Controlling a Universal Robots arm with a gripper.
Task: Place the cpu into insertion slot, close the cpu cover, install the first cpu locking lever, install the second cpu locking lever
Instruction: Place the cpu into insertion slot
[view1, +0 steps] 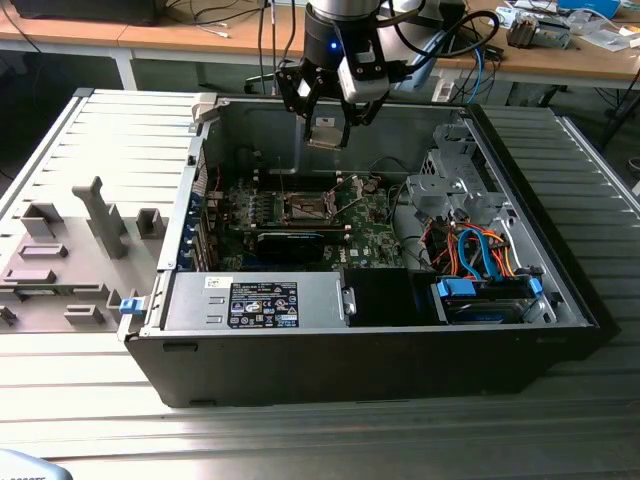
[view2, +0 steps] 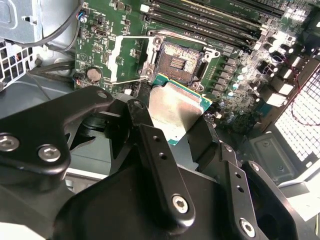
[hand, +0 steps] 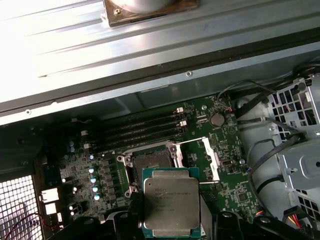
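Observation:
My gripper (view1: 327, 128) hangs above the open computer case, shut on the cpu (view1: 327, 131), a flat silvery square chip with a green-gold edge. In both wrist views the cpu (view2: 175, 107) (hand: 170, 202) sits between the black fingers (view2: 145, 120), apart from the board. Below it on the green circuit board lies the insertion slot (view1: 305, 207) (view2: 177, 60) (hand: 150, 162), bare with a dark centre. The cpu cover (view2: 124, 57) (hand: 210, 159) stands swung open beside the slot. Thin wire levers (hand: 192, 141) stick out by the cover.
A long black card (view1: 290, 240) lies in front of the slot. The memory slots (hand: 145, 127), power supply (view1: 255, 300), drive cage (view1: 450, 180) and coloured cables (view1: 480, 255) crowd the case. A grey fixture tray (view1: 80, 240) lies at the exterior view's left.

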